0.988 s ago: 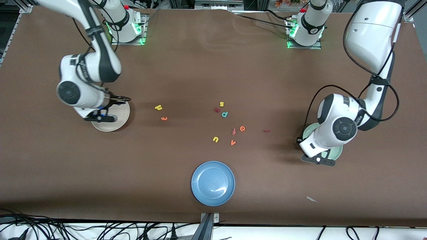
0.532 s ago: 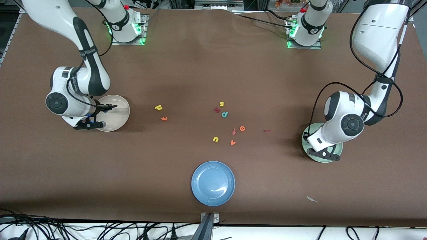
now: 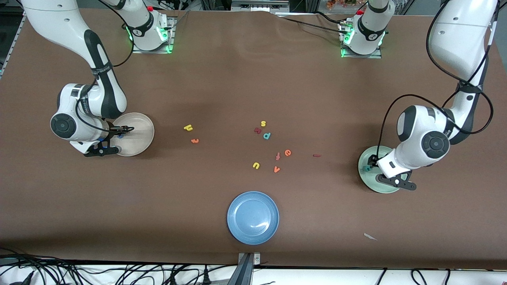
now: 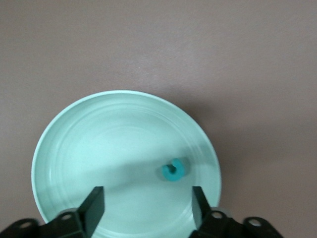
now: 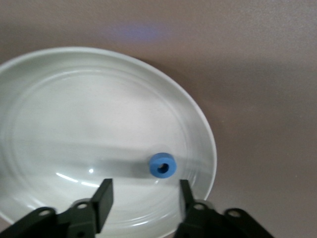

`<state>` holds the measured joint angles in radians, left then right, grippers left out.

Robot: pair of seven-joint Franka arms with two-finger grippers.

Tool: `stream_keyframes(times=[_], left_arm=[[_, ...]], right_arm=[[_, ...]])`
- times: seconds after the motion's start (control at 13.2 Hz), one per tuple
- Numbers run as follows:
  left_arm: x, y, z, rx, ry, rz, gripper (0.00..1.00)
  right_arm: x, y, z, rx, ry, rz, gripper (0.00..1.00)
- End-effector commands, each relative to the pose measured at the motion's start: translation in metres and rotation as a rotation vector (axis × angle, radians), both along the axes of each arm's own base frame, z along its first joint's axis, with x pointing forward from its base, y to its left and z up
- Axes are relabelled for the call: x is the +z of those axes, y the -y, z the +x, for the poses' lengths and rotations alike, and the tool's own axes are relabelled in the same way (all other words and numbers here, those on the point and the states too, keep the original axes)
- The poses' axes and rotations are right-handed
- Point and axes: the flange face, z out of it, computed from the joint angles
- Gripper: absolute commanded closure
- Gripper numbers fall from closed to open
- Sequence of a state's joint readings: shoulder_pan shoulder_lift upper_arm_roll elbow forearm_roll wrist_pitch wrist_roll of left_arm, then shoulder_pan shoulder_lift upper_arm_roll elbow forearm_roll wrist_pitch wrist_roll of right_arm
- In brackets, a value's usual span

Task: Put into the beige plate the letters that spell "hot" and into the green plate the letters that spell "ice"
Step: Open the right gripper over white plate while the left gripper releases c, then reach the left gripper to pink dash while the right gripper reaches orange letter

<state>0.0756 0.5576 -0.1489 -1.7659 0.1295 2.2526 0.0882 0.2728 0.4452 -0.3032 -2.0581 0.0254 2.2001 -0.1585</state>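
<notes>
2 wrist views show what the front view mostly hides: below the spread left gripper (image 4: pixel 146 203) a teal c (image 4: pixel 173 170) lies in the green plate (image 4: pixel 74 144); below the spread right gripper (image 5: pixel 143 196) a blue o (image 5: pixel 163 165) lies in the beige plate (image 5: pixel 59 109).

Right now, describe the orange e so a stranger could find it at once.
Start at the blue plate at the table's front edge. Farther from the camera lies a loose cluster of small letters. The orange e sits between a reddish f and a dark red bar; it is round.
</notes>
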Motion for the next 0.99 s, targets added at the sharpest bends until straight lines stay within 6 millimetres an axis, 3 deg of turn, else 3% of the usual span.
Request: stream_keyframes(times=[0.0,0.23,0.38,0.46,0.61,0.84,0.91], left_arm=[[0.016,0.041,-0.009,0.180,-0.024,-0.045,0.00],[0.010,0.077,-0.017,0.346,-0.038,-0.034,0.00],[0.002,0.099,-0.023,0.503,-0.054,-0.016,0.00],[-0.004,0.123,-0.028,0.597,-0.062,-0.002,0.00],[-0.014,0.162,-0.037,0.752,-0.051,0.009,0.00],[-0.027,0.190,-0.038,1.002,-0.014,-0.031,0.00],[-0.031,0.194,-0.037,1.077,0.002,-0.053,0.00]], right_arm=[[0.041,-0.045,0.001,-0.038,0.016,0.020,0.01],[0.061,-0.117,-0.004,-0.122,0.044,0.017,0.01],[0.060,-0.170,-0.011,-0.228,0.077,0.002,0.01],[0.059,-0.189,-0.010,-0.276,0.118,0.010,0.01],[0.042,-0.223,-0.013,-0.239,0.170,0.037,0.01],[0.020,-0.278,-0.024,-0.133,0.245,0.091,0.01],[0.013,-0.282,-0.022,-0.116,0.274,0.104,0.01]])
